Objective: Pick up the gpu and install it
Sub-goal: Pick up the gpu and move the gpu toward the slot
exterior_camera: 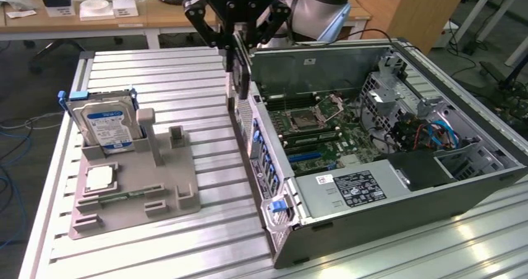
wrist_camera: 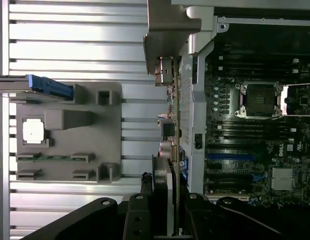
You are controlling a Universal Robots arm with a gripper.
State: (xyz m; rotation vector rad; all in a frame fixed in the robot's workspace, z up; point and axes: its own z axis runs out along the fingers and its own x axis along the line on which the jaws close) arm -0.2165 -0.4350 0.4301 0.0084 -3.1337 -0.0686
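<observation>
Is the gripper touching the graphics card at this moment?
Touching. The exterior view shows the gripper with its fingers closed on the top edge of the graphics card, which hangs upright from them by the edge of the computer case.

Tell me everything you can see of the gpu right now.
The gpu is a thin dark card seen edge-on, with a grey metal end bracket. It hangs upright, clamped in the gripper, above the open computer case, at its wall on the exterior view's left. Whether it touches the case, I cannot tell.
</observation>
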